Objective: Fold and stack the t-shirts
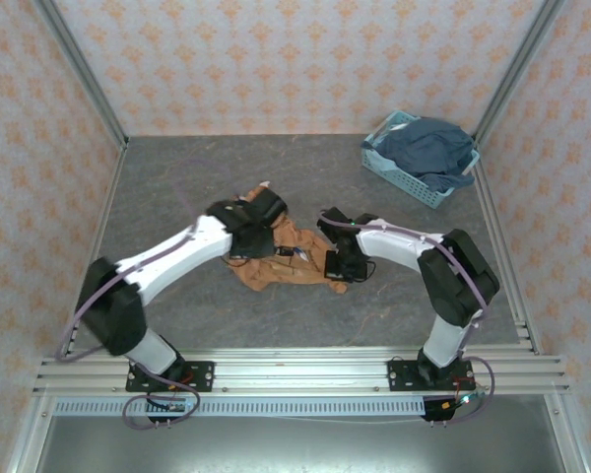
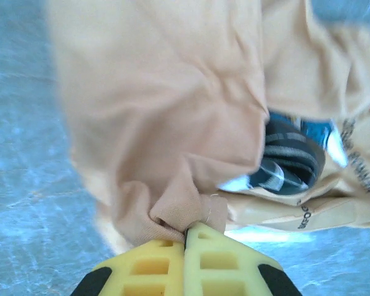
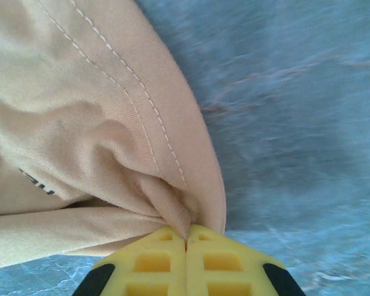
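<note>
The t-shirt (image 1: 266, 271) lies crumpled and unfolded at the middle of the table (image 1: 177, 187). Your left gripper (image 2: 186, 233) and right gripper (image 3: 186, 232) each clamp a pinch of its cloth. Folding and stacking are not yet done.

Matt knit-cloth t-shirt (image 2: 154, 105) (stone-look table (image 3: 296, 92))

1. A robot test cell, the sort found in a lab.
2. Metal frame posts (image 1: 82, 69) hold panels of patterned wallpaper (image 1: 295, 59) around a grey table (image 1: 177, 187).
3. The left arm (image 1: 172, 261) and the right arm (image 1: 414, 241) are bolted to a metal rail (image 1: 305, 371) at the table's near edge.
</note>
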`<action>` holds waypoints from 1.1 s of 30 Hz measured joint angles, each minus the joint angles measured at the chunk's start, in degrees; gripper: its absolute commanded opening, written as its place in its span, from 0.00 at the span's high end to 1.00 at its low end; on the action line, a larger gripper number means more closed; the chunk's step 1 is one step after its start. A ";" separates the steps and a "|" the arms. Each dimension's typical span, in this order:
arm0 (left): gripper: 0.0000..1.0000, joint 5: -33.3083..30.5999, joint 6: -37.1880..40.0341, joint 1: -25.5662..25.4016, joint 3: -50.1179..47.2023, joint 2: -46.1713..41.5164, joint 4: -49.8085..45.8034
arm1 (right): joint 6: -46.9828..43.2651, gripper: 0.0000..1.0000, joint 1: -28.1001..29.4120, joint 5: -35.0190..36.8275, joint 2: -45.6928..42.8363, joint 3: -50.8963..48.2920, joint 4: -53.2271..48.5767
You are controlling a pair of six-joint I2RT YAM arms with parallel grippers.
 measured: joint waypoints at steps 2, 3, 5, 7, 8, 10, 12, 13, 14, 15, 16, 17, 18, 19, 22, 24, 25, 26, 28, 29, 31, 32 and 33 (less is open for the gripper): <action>1.00 0.72 -0.33 4.50 -0.96 -5.27 0.20 | 0.00 1.00 -1.73 0.59 -1.38 -0.04 -0.50; 1.00 1.42 -0.50 7.50 -1.62 -7.87 0.50 | 0.00 1.00 -2.80 0.90 -2.25 -0.04 -0.66; 1.00 2.84 -0.85 13.22 -2.97 -11.98 0.72 | 0.02 1.00 -5.18 1.70 -4.17 -0.04 -1.22; 1.00 3.93 -1.31 18.67 -4.42 -15.19 0.85 | 0.22 1.00 -8.00 2.67 -6.38 -0.04 -1.92; 1.00 4.35 -1.75 21.07 -5.18 -16.65 0.90 | 0.33 1.00 -9.73 3.13 -7.74 -0.02 -2.36; 1.00 4.74 -2.80 24.90 -6.82 -19.39 0.96 | 0.46 1.00 -12.76 3.93 -10.03 0.22 -3.34; 1.00 5.29 -4.26 27.87 -8.72 -22.73 1.27 | 0.61 1.00 -15.93 4.81 -12.20 1.77 -4.94; 1.00 5.44 -4.94 28.85 -9.42 -24.24 1.31 | 0.66 1.00 -17.05 5.25 -13.03 2.97 -5.66; 1.00 5.57 -5.75 29.68 -9.94 -26.01 1.31 | 0.68 1.00 -17.86 5.66 -13.73 4.48 -6.34; 1.00 5.57 -6.54 30.18 -10.01 -27.32 1.33 | 0.74 1.00 -18.56 6.12 -14.47 6.36 -6.95; 1.00 5.55 -7.02 30.27 -10.01 -28.26 1.51 | 0.87 1.00 -18.91 6.49 -15.04 7.85 -7.28; 1.00 5.55 -7.61 30.51 -9.99 -29.16 1.73 | 1.11 1.00 -19.34 6.95 -15.85 9.64 -7.61; 1.00 5.51 -8.37 30.51 -9.97 -29.83 1.95 | 1.33 1.00 -19.63 7.08 -16.68 10.99 -7.65; 1.00 5.44 -8.83 30.51 -9.97 -30.21 2.29 | 1.51 1.00 -19.80 7.10 -17.44 12.04 -7.69; 1.00 5.42 -10.34 30.51 -8.70 -30.12 2.80 | 2.10 1.00 -19.96 7.06 -19.21 15.47 -7.93; 1.00 5.38 -11.32 30.53 -6.12 -29.38 2.99 | 2.36 1.00 -19.93 6.80 -19.63 18.67 -7.87; 1.00 5.33 -11.61 30.51 -4.66 -29.05 3.21 | 2.36 1.00 -19.93 6.60 -19.76 19.98 -7.54; 1.00 5.27 -11.78 30.53 -2.54 -28.61 3.50 | 2.36 1.00 -19.96 6.25 -19.98 21.38 -6.99; 1.00 4.94 -11.80 30.51 2.40 -27.91 4.00 | 2.32 1.00 -19.93 5.25 -20.65 23.93 -5.44; 1.00 4.61 -11.76 30.51 5.33 -27.56 4.09 | 2.19 1.00 -19.93 4.72 -21.20 25.29 -4.39; 1.00 3.96 -11.63 30.53 10.95 -27.12 4.39 | 1.81 1.00 -19.96 3.72 -22.73 27.52 -2.12; 1.00 3.48 -11.45 30.53 13.77 -27.12 4.59 | 1.64 1.00 -19.96 3.13 -23.91 28.48 -0.68; 1.00 2.73 -11.13 30.51 16.59 -27.30 4.85 | 1.44 1.00 -19.93 2.49 -25.27 29.27 0.74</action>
